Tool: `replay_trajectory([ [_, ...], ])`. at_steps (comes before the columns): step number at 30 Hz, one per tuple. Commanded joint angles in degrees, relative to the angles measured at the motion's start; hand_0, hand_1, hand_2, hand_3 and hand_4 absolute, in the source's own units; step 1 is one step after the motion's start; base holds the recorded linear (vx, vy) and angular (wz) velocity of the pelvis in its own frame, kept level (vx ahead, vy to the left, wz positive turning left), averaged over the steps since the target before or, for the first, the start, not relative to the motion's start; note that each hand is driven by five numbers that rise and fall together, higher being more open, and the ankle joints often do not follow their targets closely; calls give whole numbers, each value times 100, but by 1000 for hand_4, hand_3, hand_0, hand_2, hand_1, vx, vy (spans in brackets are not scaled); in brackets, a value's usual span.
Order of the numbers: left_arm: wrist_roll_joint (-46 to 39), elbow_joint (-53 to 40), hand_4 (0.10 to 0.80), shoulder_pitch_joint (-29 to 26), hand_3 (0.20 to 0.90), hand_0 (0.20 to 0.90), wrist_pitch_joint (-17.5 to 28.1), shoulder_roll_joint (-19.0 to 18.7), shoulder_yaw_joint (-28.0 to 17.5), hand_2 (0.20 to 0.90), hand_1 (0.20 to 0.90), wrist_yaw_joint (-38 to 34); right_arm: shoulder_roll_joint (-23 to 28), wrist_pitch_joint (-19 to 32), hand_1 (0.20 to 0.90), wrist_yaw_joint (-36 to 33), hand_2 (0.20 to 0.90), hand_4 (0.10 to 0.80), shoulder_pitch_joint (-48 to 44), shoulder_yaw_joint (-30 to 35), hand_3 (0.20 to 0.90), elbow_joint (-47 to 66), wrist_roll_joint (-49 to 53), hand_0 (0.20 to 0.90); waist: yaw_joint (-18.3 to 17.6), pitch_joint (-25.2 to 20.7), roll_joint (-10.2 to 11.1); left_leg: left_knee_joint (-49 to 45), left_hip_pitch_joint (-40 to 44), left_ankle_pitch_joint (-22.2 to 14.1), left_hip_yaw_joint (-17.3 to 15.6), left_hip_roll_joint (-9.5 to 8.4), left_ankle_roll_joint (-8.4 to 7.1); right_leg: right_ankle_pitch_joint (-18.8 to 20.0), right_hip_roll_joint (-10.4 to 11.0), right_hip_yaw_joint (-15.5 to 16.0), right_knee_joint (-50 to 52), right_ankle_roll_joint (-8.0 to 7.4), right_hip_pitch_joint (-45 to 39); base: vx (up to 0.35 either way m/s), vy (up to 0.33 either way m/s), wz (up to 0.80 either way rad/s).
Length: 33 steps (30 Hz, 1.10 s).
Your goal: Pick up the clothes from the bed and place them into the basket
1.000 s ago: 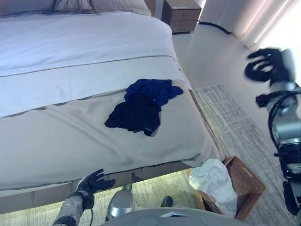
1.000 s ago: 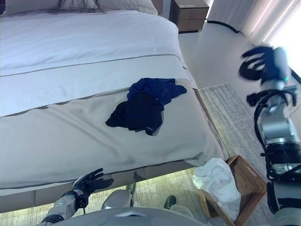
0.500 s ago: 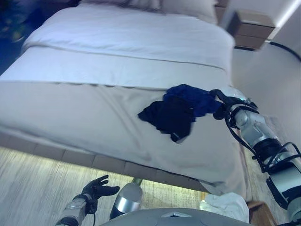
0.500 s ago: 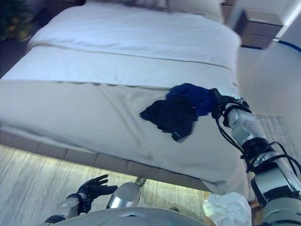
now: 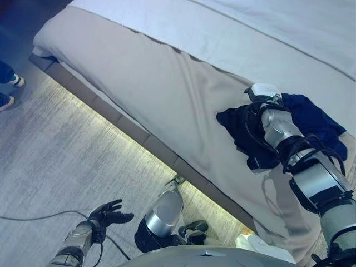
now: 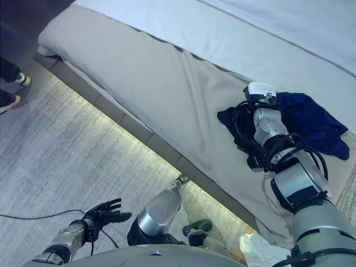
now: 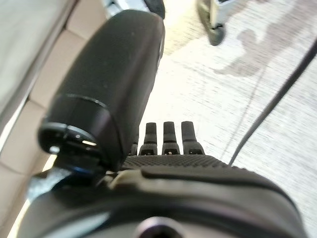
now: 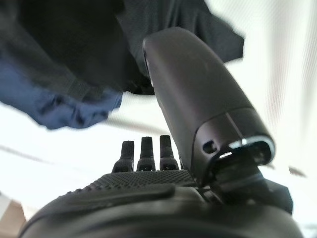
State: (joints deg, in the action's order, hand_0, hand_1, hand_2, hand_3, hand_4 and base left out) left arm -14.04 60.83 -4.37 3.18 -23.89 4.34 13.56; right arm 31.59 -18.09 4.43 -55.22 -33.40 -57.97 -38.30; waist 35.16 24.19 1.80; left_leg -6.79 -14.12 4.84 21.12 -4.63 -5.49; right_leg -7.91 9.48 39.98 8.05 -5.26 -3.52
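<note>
A heap of dark clothes lies near the bed's edge: a black garment [image 5: 239, 123] with a navy one [image 5: 314, 119] beside it. My right hand [image 5: 253, 114] has reached onto the black garment. In the right wrist view its fingers [image 8: 143, 151] are straight and its thumb stands out, so it is open, with black and navy cloth [image 8: 64, 59] just past them. My left hand [image 5: 108, 212] hangs low over the rug, open and spread, holding nothing. A white garment [image 5: 261, 248] shows at the bottom edge; the basket itself is hidden.
The bed [image 5: 167, 83] runs diagonally, with a beige cover and a lit strip under its frame. A grey rug [image 5: 50, 156] covers the floor in front. A person's shoes [image 5: 10, 92] stand at the far left by the bed's corner.
The camera has swung left and down. My right hand came from high at the right down onto the dark clothes. The left hand stays low and open.
</note>
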Motion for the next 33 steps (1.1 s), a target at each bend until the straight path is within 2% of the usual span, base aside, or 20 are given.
replay_trajectory([
  [1,-398,-267,800,139,900,900,284,-328,248,900,900,107,148,-463,900,256,900,800,-434,-472,900,-167,-367,900,-43,-84,22,564,-301,189,-288,174,370,-422,31,-365,871,362,41,-45,-7,7],
  [7,-652,-849,800,-90,900,900,184,-358,435,900,900,46,2,-690,900,1306,900,800,-581,-609,900,-887,-665,900,132,172,94,610,-621,280,-317,188,386,-216,54,-249,756,226,273,-21,-28,2],
  [10,-678,-903,800,-184,900,900,55,-372,481,900,900,-2,-89,-646,900,1451,900,800,-610,-608,900,-1153,-804,900,188,250,178,572,-754,279,-367,175,380,-93,-16,-209,578,162,297,-5,-48,2],
  [13,-705,-857,800,-264,900,900,-24,-393,528,900,900,-15,-154,-598,900,1289,900,800,-715,-636,900,-1289,-866,900,218,300,222,521,-845,262,-399,169,378,-28,-59,-189,497,136,342,-3,-21,3],
  [14,-723,-825,800,-293,900,900,-36,-402,540,900,900,-9,-147,-561,749,1187,749,624,-778,-636,724,-1312,-869,749,222,316,239,496,-886,255,-418,172,372,-11,-77,-184,467,128,363,-11,-34,-1],
  [15,-720,-793,800,-323,900,900,-54,-400,546,900,900,-14,-171,-504,415,956,415,235,-853,-611,335,-1333,-859,415,223,337,265,478,-920,250,-437,178,370,20,-108,-186,430,122,385,-11,-38,-1],
  [16,-728,-763,800,-333,900,900,-50,-397,566,900,900,-20,-176,-432,300,688,300,100,-941,-609,200,-1321,-792,300,222,349,287,467,-947,245,-446,184,368,33,-143,-199,389,113,401,-7,-31,-1],
  [17,-741,-754,800,-337,900,900,-47,-399,575,900,900,-20,-175,-414,300,583,300,100,-973,-610,200,-1320,-748,300,220,355,293,462,-957,243,-448,186,366,38,-159,-206,374,110,407,0,0,0],
  [18,-788,-722,800,-315,900,900,-22,-399,595,900,900,-9,-136,-359,300,-163,300,100,-1095,-558,200,-1205,-357,300,196,365,311,440,-990,233,-455,195,359,60,-216,-249,318,99,437,-24,-15,-6],
  [21,-921,-635,800,-215,900,900,135,-355,640,900,900,-45,12,-58,300,-1734,300,100,-1347,-332,200,-676,617,300,94,357,349,387,-995,173,-481,237,353,104,-286,-366,272,101,513,-46,-3,-16],
  [24,-1023,-543,800,-1,900,900,336,-292,544,900,900,-125,305,302,300,-2586,300,100,-1333,-53,200,363,1286,300,-88,306,408,372,-879,78,-543,335,350,71,-334,-511,309,122,549,-32,5,-18],
  [29,-1002,-222,800,359,900,900,606,-205,255,900,900,-138,840,554,300,-3422,300,100,-1066,627,200,2277,1547,300,-434,51,524,525,-485,-39,-724,463,327,15,-438,-839,146,134,323,-5,10,-33],
  [33,-698,44,800,756,900,900,634,-103,-122,900,900,-117,1296,808,300,-3714,300,100,-367,1652,200,3638,1566,300,-809,-464,576,679,23,-177,-942,498,341,-30,-499,-1222,-97,135,-26,82,26,-44],
])
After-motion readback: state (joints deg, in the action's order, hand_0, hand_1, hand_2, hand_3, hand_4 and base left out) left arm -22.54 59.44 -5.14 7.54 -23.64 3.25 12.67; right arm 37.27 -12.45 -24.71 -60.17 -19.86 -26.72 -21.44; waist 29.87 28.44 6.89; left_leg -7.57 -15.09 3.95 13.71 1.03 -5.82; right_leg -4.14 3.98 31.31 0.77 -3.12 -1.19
